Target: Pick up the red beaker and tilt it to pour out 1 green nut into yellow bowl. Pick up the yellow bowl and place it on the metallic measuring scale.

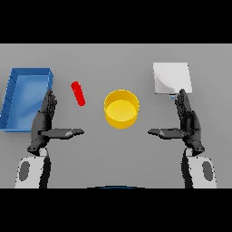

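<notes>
The red beaker (pixel 78 93) is a slim red cylinder left of centre, seen at a slant. Just right of it stands the yellow bowl (pixel 121 108), open at the top, with nothing visible inside. The metallic measuring scale (pixel 171 77) is a pale square plate at the back right. My left hand (pixel 44 122) rests lower left of the beaker, fingers straight and thumb pointing inward, holding nothing. My right hand (pixel 189 122) mirrors it right of the bowl, its fingertips just below the scale's front edge. No green nut is visible.
A blue rectangular bin (pixel 25 97) lies at the far left, close beside my left hand. The grey table (pixel 113 154) stretches between the two hands.
</notes>
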{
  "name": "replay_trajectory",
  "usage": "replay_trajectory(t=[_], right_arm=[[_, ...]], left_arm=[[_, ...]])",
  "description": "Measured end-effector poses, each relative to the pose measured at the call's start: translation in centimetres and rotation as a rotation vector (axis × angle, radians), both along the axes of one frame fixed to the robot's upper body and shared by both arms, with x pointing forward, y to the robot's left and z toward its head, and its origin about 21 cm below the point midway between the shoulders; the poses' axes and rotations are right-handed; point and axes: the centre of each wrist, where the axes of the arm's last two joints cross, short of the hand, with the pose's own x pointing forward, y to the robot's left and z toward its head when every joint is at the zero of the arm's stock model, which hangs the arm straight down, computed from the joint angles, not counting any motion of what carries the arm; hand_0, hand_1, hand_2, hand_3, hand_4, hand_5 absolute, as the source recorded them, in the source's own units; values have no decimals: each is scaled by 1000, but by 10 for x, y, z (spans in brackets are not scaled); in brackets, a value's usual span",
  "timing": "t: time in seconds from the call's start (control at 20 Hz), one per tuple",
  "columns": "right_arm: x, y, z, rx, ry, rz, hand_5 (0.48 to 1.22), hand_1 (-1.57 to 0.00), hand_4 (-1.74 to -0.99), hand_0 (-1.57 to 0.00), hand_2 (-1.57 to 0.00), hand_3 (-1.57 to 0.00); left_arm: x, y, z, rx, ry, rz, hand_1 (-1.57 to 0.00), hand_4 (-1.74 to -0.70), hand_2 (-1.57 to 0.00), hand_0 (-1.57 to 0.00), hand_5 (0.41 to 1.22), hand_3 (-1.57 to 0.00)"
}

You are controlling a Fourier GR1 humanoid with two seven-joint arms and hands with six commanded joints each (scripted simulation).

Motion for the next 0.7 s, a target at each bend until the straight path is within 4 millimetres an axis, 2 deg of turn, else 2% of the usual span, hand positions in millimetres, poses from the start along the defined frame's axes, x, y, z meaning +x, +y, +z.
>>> replay_trajectory(t=[0.3, 0.35, 0.45, 0.55, 0.7], right_arm=[[-2, 12, -2, 5, 5, 3, 681, 1, -1245, 1, 1, 1], [-13, 6, 2, -142, -92, 16, 678, 1, -1242, 1, 1, 1], [-25, 13, 5, -274, -151, 46, 679, 1, -1235, 1, 1, 1], [-27, 12, 9, -325, -145, 36, 678, 1, -1235, 1, 1, 1], [-32, 17, 14, -310, -157, 49, 681, 1, -1250, 1, 1, 1]], left_arm=[[6, -10, -2, 3, 9, -5, 1, -1204, 1, 1, 652, 1], [1, -9, 4, 81, -22, -29, 1, -1207, 1, 1, 649, 1], [-10, -10, 12, 152, -41, -71, 1, -1218, 1, 1, 654, 1], [-12, -13, 18, 173, -18, -76, 1, -1224, 1, 1, 660, 1], [-15, -12, 22, 186, -24, -96, 1, -1239, 1, 1, 668, 1]])
